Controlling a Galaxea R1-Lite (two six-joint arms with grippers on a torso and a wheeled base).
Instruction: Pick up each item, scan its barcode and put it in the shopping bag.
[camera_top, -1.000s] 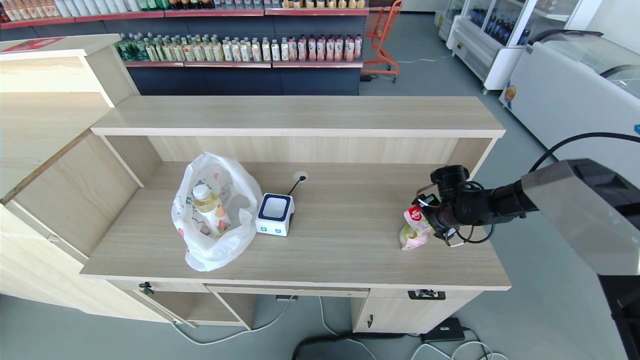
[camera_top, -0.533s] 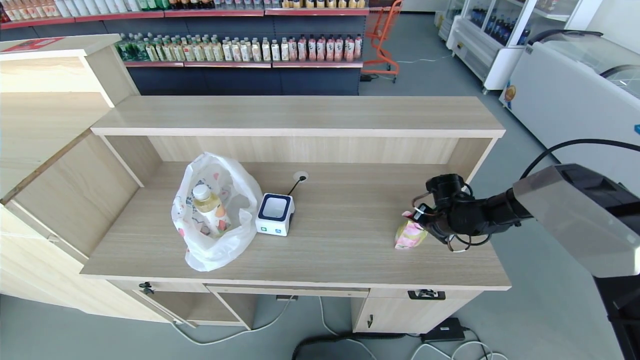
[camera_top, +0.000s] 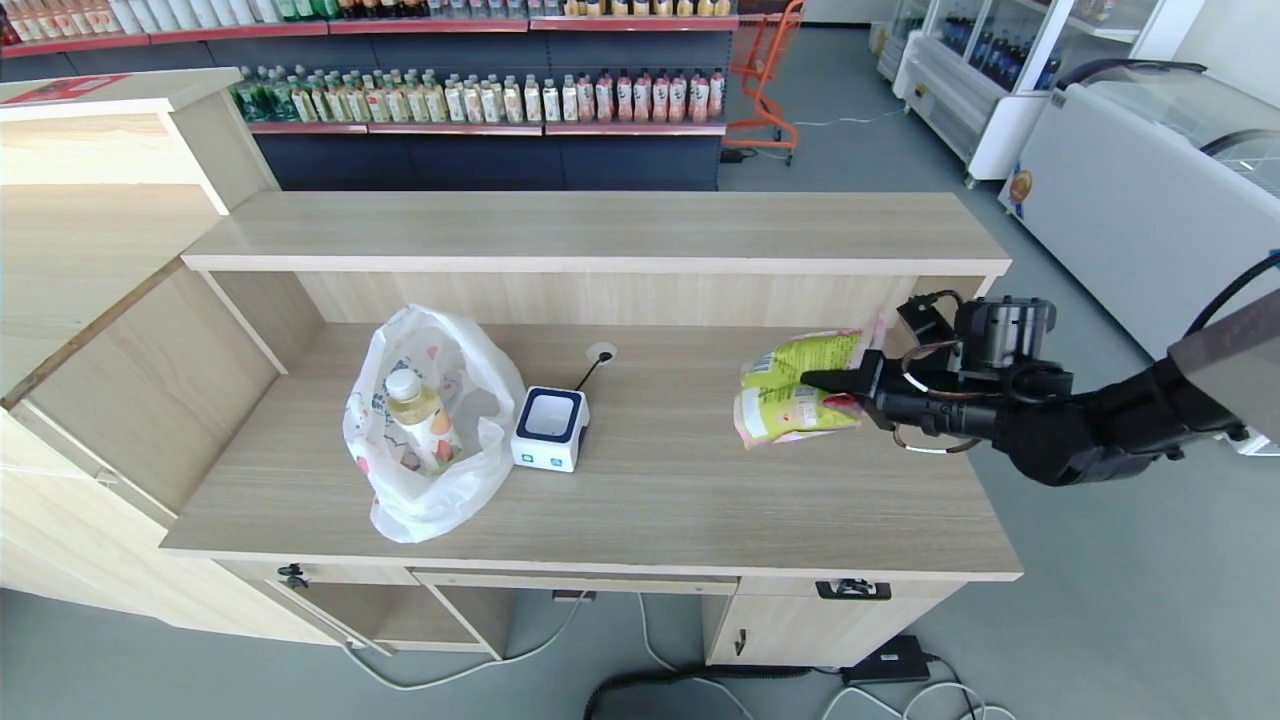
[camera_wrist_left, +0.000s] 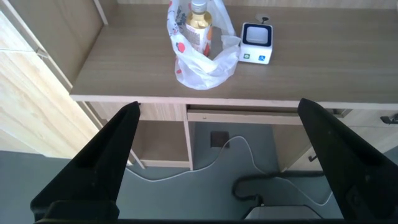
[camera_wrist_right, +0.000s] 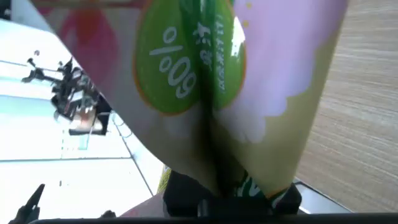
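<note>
lifted off the desk (camera_top: 680, 500) since a second ago, the snack packet (camera_top: 795, 400) now hangs tilted in the air, clenched in the right hand (camera_top: 835, 390), well right of the scanner (camera_top: 549, 428). a bottle (camera_top: 420, 410) already stands in the shopping bag (camera_top: 420, 510). scanning and bagging this packet seem left. the left hand (camera_wrist_left: 219, 107) hangs released, low before the desk's front.

bright, even, diffuse light across counter (camera_top: 680, 500). soft, short shadows beside shopping bag (camera_top: 430, 500) and scanner (camera_top: 549, 428). sheen on freezer (camera_top: 1130, 200) lid. straight edges bowed toward head view borders. washed-out white behind snack pouch (camera_wrist_right: 249, 93) in right wrist view.
</note>
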